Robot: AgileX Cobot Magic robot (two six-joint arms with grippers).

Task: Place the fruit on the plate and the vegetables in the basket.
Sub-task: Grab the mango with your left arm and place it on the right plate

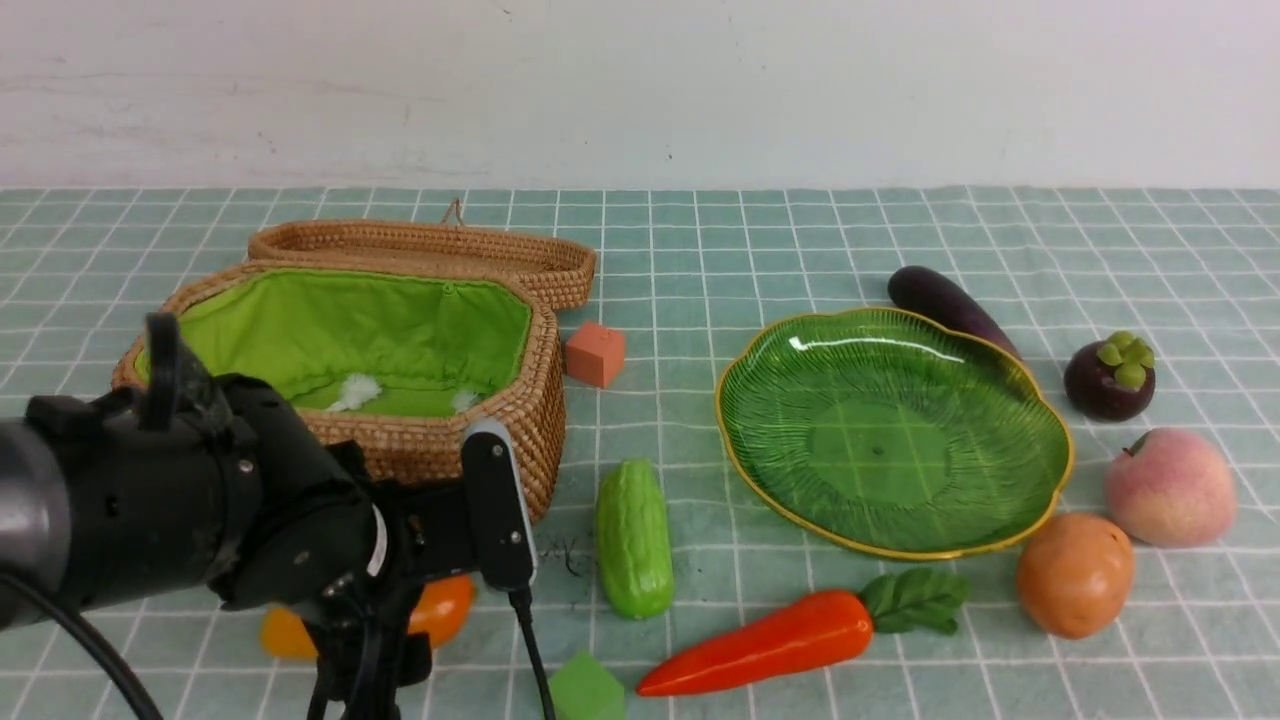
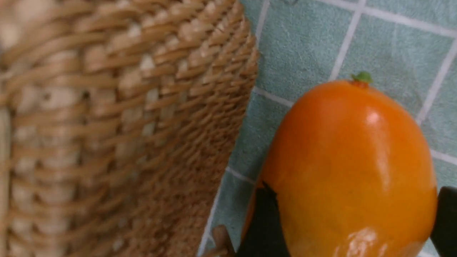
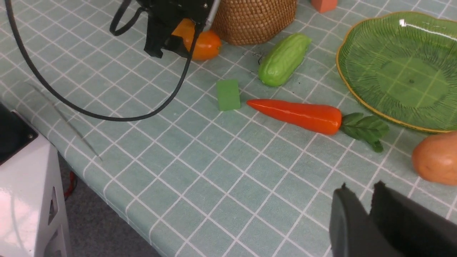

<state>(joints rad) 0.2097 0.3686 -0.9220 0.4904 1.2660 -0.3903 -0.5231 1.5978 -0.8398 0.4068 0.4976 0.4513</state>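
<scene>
The glossy yellow-orange toy mango (image 2: pixel 353 167) lay between the wide-spread fingers (image 2: pixel 264 225) of the left claw (image 2: pixel 355 200), long axis pointing forward past their tips.

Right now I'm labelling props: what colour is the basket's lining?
The lining is bright green; the front view shows it best.

Open tan wicker basket (image 1: pixel 530 420) sits at ten o'clock, glossy orange mango (image 1: pixel 450 600) at its six. Around the green glass plate (image 1: pixel 890 430): purple eggplant (image 1: pixel 945 305) one, dark mangosteen (image 1: pixel 1108 380) two, pink peach (image 1: pixel 1170 487) three, brown potato (image 1: pixel 1075 575) four, orange carrot (image 1: pixel 770 645) seven, green gourd (image 1: pixel 633 540) eight.
</scene>
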